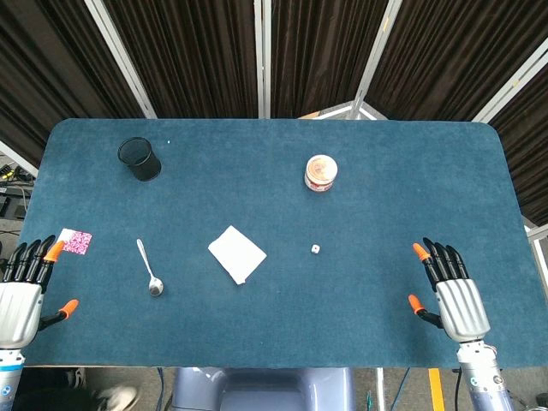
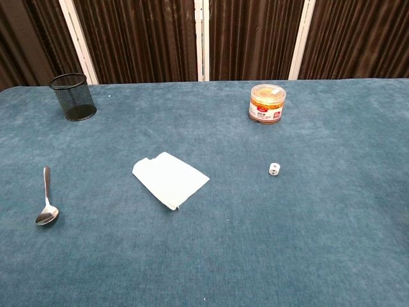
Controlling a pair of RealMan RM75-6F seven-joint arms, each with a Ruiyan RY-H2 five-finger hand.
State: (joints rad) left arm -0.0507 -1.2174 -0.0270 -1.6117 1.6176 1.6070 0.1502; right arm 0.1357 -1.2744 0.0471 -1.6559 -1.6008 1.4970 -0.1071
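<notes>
Hands idle, nothing grasped. Left robot hand (image 1: 21, 287) flat, fingers spread, beside pink-patterned card (image 1: 75, 241) at counter (image 1: 385, 342) edge; spoon (image 1: 150, 268) near. Right robot hand (image 1: 449, 287) released, die (image 1: 315, 249) nearest. Judged: pre-reach; next move needs a fine pinch.

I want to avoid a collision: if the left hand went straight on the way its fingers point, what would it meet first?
Probably nothing on the table; it would pass over the small pink-and-white patterned packet: the left hand is held open above the table, fingertips pointing up-table, beside its near edge. Exact alignment is unclear.
</notes>
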